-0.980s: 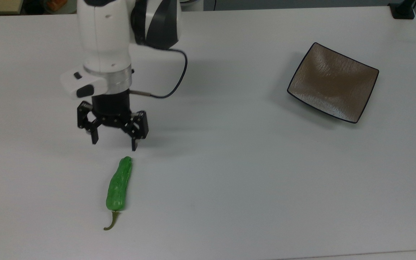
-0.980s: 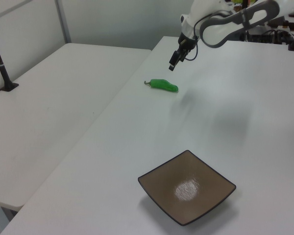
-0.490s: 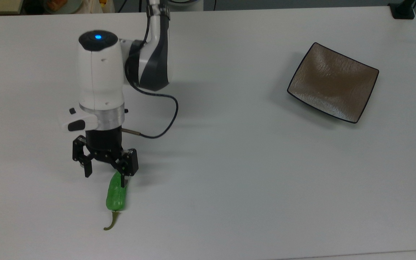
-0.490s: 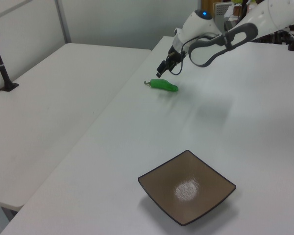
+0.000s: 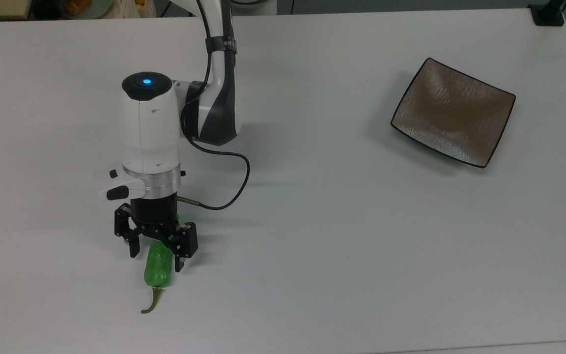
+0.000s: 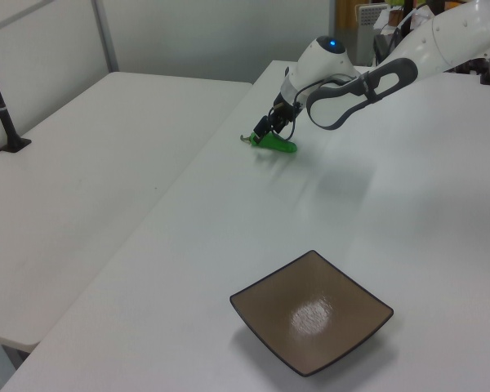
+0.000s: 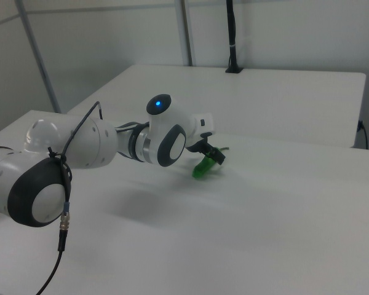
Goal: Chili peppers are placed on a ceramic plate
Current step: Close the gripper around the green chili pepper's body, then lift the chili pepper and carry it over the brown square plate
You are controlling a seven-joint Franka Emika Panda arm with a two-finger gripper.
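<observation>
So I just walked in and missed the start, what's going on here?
A robot arm has its gripper down over a green pepper lying on the white table, one open finger on each side of it, not yet closed. The brown square plate sits empty well away, toward the top view's right. It looks about to grasp the pepper.

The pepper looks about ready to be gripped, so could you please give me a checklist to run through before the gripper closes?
1. Gripper open: ok.
2. Fingers on either side of the pepper: ok in the top view, one on each side of its middle.
3. Gripper low enough to catch the pepper: cannot tell.
4. Pepper lying flat on the table: ok.
5. Plate bare and ready: ok.
6. Path across to the plate free: ok, nothing stands between.
</observation>
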